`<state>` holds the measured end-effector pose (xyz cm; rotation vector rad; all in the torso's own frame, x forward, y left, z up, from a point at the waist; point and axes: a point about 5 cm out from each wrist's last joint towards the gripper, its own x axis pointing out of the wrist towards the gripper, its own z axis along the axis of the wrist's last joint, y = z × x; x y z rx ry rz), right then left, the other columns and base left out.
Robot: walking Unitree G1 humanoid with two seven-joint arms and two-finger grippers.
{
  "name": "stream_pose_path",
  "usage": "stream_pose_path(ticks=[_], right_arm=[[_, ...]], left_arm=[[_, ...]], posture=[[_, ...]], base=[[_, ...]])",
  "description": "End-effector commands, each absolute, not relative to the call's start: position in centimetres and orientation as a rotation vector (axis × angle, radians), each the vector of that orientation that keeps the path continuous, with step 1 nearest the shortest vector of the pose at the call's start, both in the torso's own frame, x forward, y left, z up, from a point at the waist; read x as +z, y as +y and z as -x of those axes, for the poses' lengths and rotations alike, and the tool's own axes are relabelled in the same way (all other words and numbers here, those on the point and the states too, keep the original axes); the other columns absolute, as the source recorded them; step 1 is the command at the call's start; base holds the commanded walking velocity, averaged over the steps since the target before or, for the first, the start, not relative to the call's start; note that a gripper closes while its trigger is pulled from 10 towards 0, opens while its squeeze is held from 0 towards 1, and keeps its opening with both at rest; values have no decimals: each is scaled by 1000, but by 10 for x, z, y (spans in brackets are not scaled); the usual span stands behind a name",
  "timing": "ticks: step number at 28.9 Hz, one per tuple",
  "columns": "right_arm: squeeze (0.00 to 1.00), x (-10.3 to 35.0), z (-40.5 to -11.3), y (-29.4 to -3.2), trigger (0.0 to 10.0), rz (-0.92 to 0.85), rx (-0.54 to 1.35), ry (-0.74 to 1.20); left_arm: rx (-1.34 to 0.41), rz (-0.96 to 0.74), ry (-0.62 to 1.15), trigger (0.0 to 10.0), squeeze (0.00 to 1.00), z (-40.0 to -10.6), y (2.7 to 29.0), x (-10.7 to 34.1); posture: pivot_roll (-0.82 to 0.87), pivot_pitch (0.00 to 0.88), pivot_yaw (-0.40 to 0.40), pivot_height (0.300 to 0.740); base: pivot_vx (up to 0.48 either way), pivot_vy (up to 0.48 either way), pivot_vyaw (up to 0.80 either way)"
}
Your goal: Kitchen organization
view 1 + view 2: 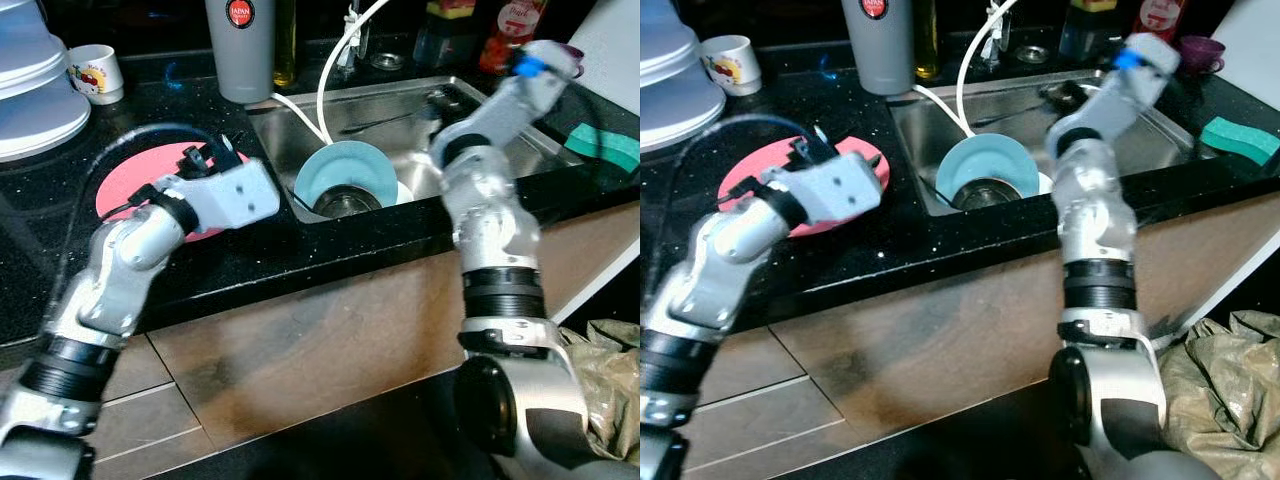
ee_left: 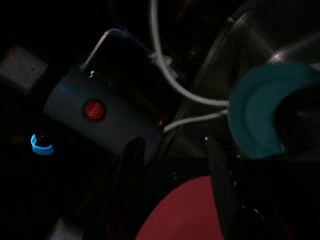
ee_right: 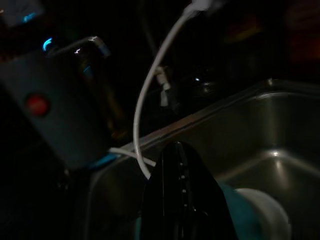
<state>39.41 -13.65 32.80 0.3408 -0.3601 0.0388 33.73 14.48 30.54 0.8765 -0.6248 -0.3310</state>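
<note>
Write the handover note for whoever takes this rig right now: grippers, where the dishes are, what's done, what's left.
Left gripper: open, empty, over the far edge of the pink plate on the black counter, left of the sink.
Right gripper: fingers together, holding nothing, raised over the sink.
Teal plate: leaning in the sink on a white dish, behind a dark round bowl.
White hose: runs down into the sink.
Gray canister and printed mug: at the back of the counter.
Green sponge: on the counter right of the sink.
Done: nothing is in hand.
Left: likely lift the pink plate, then clear the sink.
</note>
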Motion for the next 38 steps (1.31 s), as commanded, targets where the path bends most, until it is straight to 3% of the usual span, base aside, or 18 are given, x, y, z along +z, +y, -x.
stream_pose_path(ticks=[1, 4, 6, 8, 10, 11, 12, 13, 14, 21, 28, 32, 38], right_arm=[[0, 319, -396, -126, 0, -255, 47, -367], [0, 313, -396, -114, 0, -144, 49, -388], [0, 308, -395, -109, 706, -48, 39, -399], [0, 307, -396, -109, 706, -28, 36, -401], [0, 304, -396, -109, 3529, 16, 34, -396], [0, 302, -397, -108, 4431, 31, 34, -394], [0, 300, -397, -108, 9176, 42, 34, -384], [0, 299, -398, -108, 9176, 47, 34, -378], [0, 295, -400, -110, 10000, 48, 32, -353], [0, 288, -406, -126, 10000, 29, 6, -321], [0, 296, -409, -124, 10000, 104, 21, -338], [0, 293, -414, -115, 10000, 172, 48, -310], [0, 287, -416, -112, 10000, 223, 48, -278]], left_arm=[[-334, -754, -617, 10000, 0, -345, 144, 315], [-370, -647, -603, 10000, 0, -359, 136, 328], [-422, -545, -530, 10000, 0, -377, 132, 334], [-431, -533, -510, 10000, 0, -380, 131, 334], [-455, -556, -448, 10000, 0, -387, 127, 330], [-460, -560, -438, 10000, 0, -388, 125, 329], [-462, -554, -428, 10000, 0, -389, 123, 328], [-462, -546, -424, 10000, 0, -389, 122, 328], [-470, -504, -428, 10000, 0, -389, 118, 329], [-450, -500, -411, 10000, 0, -394, 125, 328], [-399, -487, -381, 10000, 0, -402, 133, 335], [-504, -304, -310, 10000, 0, -404, 127, 338], [-657, -233, -228, 10000, 0, -405, 109, 330]], posture=[[58, 154, -12, 740], [56, 169, 10, 740], [52, 176, 15, 740], [52, 176, 15, 740], [51, 182, 16, 740], [50, 185, 12, 740], [47, 184, 11, 740], [47, 184, 11, 740], [47, 183, 8, 740], [49, 175, -3, 740], [49, 169, -6, 740], [52, 167, 1, 740], [47, 169, 2, 740]], base=[[0, 0, 0], [0, 0, 0], [0, 0, 0], [0, 0, 0], [0, 0, 0], [0, 0, 0], [0, 0, 0], [0, 0, 0], [0, 0, 0], [0, 0, 0], [0, 0, 0], [0, 0, 0], [0, 0, 0]])
